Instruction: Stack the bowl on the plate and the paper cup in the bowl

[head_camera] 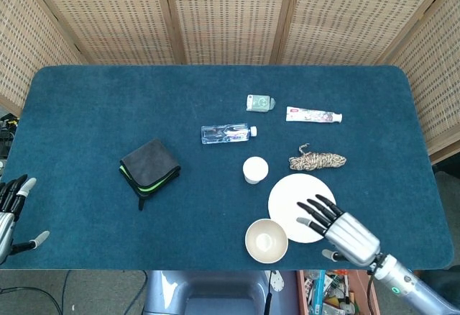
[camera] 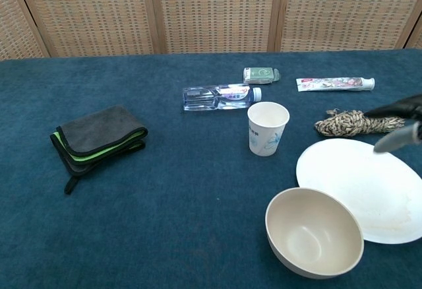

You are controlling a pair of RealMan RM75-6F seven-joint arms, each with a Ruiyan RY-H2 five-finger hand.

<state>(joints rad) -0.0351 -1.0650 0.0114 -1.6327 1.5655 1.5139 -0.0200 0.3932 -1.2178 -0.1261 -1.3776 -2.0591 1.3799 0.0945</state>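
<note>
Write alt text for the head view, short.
The robot's right hand, fingers spread and empty, reaches in over the near edge of a white plate on a blue table, with an empty beige bowl just left of it and a paper cup behind. The left hand hovers open over the table's left edge; a folded cloth, water bottle, rope and toothpaste tube lie untouched.

We find no text that we can actually read. The water bottle [camera: 221,96] lying on its side carries a label with red and blue print, too small to make out. The toothpaste tube [camera: 335,84] shows red and green markings, also illegible. The small green packet [camera: 261,74] has a pale round mark on its face, unreadable. The paper cup [camera: 267,128] bears only a faint blue pattern, no letters we can tell.
</note>
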